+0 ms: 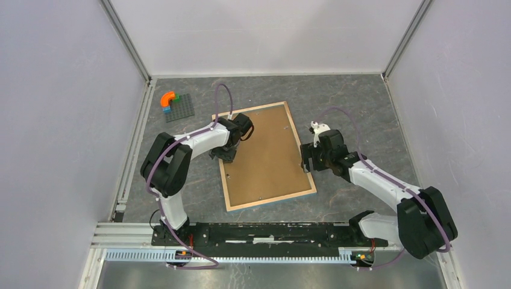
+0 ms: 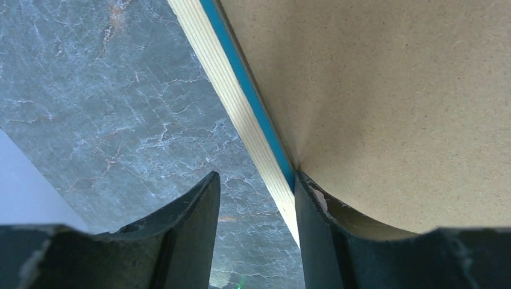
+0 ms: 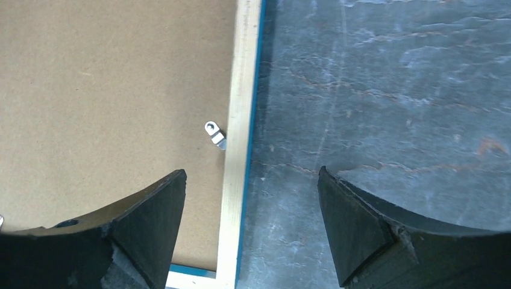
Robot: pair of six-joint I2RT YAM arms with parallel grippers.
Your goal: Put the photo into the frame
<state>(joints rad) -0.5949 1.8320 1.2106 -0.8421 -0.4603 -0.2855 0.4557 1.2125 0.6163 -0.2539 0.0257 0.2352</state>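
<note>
The frame (image 1: 271, 200) lies face down mid-table, light wood rim up, a thin blue edge showing. The plain brown backing board (image 1: 265, 156) fills it. The photo is hidden or out of view. My left gripper (image 1: 224, 156) is open at the frame's left rim. In the left wrist view (image 2: 257, 180) its right finger (image 2: 325, 241) touches the backing board (image 2: 391, 90) just inside the rim (image 2: 232, 90). My right gripper (image 1: 306, 161) is open and straddles the right rim (image 3: 241, 90), as the right wrist view (image 3: 251, 174) shows; one finger hangs over the board (image 3: 108, 78), the other over the table.
A small metal clip (image 3: 214, 133) sits on the backing board by the right rim. An orange and blue curved block (image 1: 169, 99) rests on a dark grey baseplate (image 1: 181, 108) at the back left. White walls close in three sides.
</note>
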